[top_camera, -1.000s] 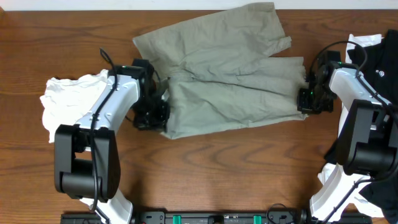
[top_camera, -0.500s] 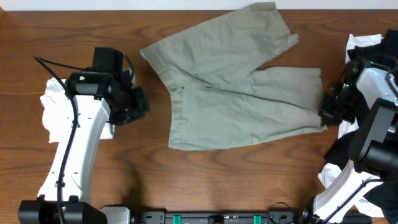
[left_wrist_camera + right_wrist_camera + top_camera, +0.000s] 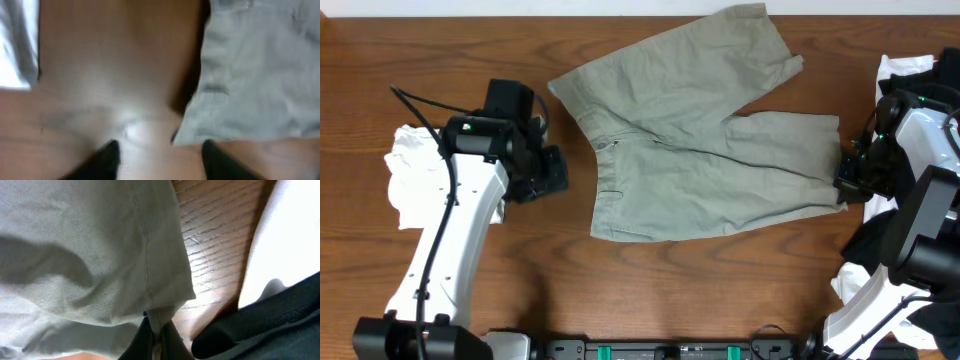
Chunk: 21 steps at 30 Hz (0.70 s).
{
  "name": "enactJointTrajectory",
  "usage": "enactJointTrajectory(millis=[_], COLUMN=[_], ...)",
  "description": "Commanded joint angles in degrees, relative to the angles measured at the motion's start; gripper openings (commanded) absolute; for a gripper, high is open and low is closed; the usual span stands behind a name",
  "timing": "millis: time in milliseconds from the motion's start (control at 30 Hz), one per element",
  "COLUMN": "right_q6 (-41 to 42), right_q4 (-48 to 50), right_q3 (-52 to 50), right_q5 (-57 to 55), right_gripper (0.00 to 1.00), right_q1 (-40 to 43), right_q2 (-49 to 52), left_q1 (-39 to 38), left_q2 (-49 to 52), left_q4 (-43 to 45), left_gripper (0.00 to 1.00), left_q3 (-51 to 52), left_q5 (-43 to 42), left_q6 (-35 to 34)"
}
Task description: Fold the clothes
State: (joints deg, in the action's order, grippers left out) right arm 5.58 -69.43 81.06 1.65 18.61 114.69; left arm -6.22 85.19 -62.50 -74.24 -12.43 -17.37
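Shorts [image 3: 690,140]: I see them lying flat in the middle of the tabletop [image 3: 720,300], waistband to the left and both legs running right. The far leg angles up to the far edge. The near leg stretches out to the right.

Change in shorts: a second ago they were bunched and creased between my two arms. Now they are drawn out wider and smoother, and the near leg's hem sits further right. Since half a second ago they have hardly shifted.

Left claw [image 3: 550,172]: spread, with nothing between its fingers. In the wrist view the left claw [image 3: 162,160] hangs over bare wood, and the waistband corner lies just right of it, apart from the fingers.

Change in left claw: a second ago it was down on the waistband edge. It has let go and pulled off to the left. Since half a second ago it has edged back a little to the right and nearer.

Right claw [image 3: 847,180]: pinching the hem corner of the near leg. My wrist view shows the right claw [image 3: 156,341] pressed together on the cloth at the seam.

Change in right claw: it has carried the hem rightward since a second ago.

White garment [image 3: 415,175]: crumpled at the left, beside my left arm, unmoved.

Black garment [image 3: 932,85]: at the far right edge, just beyond the right claw.
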Motion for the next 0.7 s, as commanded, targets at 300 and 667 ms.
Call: enactJointTrajectory(millis=[300,667], right_q6=[-1.01,-1.60], right_q4=[-1.31,-1.73], right_q3=[0.70,0.70], right_q5=[2.47,2.49], right_gripper=[0.02,0.16], right_q1=[-0.46,-0.48], right_q2=[-1.46,-1.46], left_q1=[0.44,4.57], left_q2=[11.72,22.86], left_q4=[24.79,54.53], left_gripper=[0.73,0.73], left_q3=[1.90,1.90], left_q5=[-3.45,-4.04], left_q6=[2.27,2.01])
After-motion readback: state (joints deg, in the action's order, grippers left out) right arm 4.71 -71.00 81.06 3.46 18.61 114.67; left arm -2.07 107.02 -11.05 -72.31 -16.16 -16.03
